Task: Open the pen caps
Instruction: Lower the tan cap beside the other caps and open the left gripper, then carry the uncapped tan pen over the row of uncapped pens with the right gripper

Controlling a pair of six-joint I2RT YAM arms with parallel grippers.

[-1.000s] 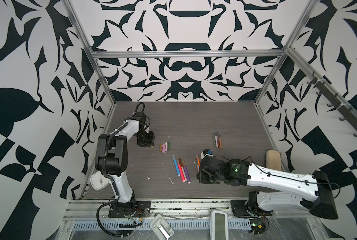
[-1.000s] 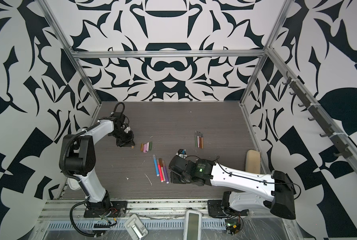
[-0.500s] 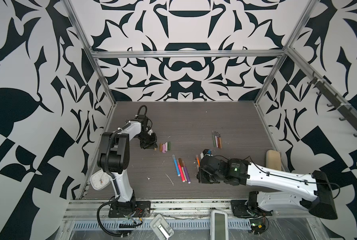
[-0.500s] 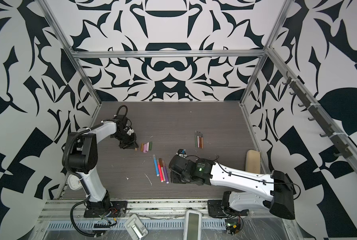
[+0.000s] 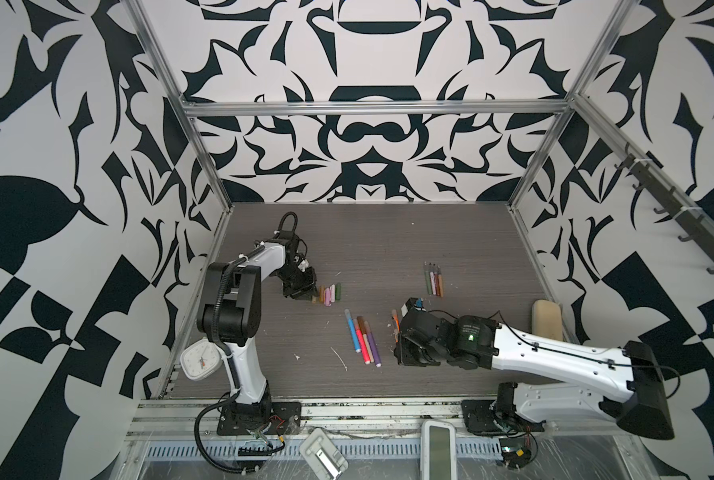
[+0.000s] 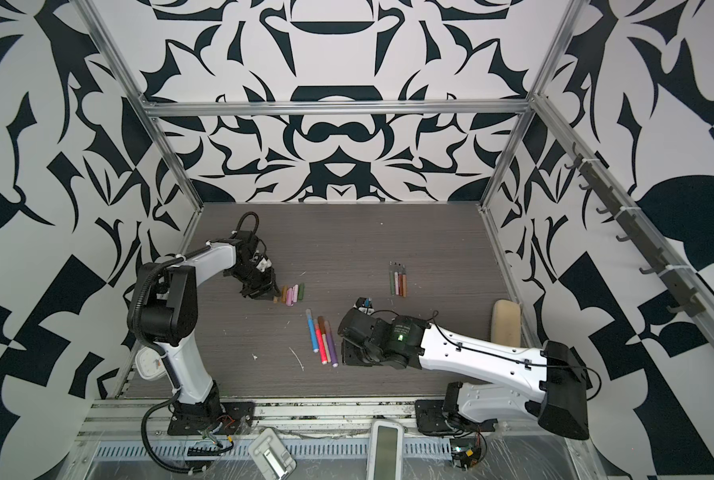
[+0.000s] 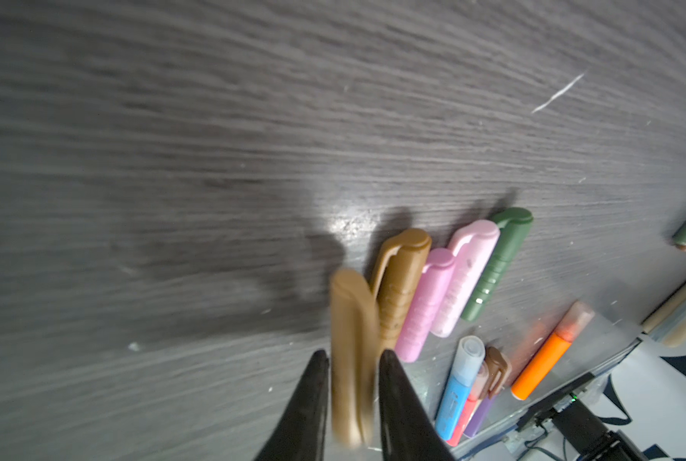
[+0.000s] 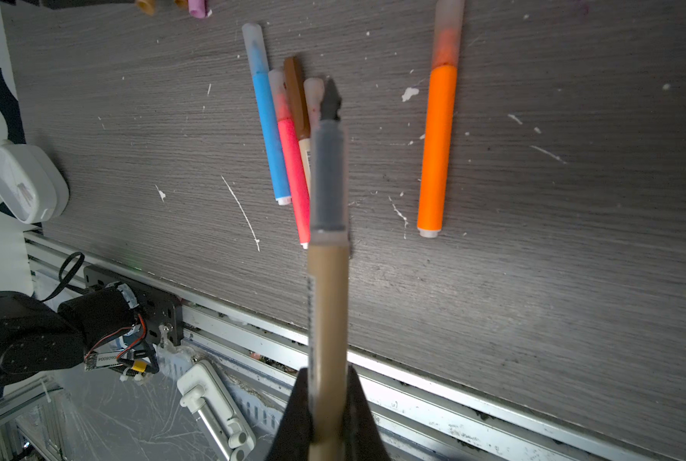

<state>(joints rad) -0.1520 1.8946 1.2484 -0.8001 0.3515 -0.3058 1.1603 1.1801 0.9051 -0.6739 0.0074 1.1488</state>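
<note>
I note left gripper (image 7: 351, 353) barely parted, gold cap (image 7: 349, 315) loose beside the cap row (image 7: 437, 287), likely to keep caps together; right gripper (image 8: 327, 371), nearly closed, clamps uncapped tan pen (image 8: 327, 287).

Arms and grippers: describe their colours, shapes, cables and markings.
Both the left arm and right arm have white shells with black joints and black cables running along them. A green light glows near the right wrist. The left gripper and right gripper have black fingers tapering to points.
</note>
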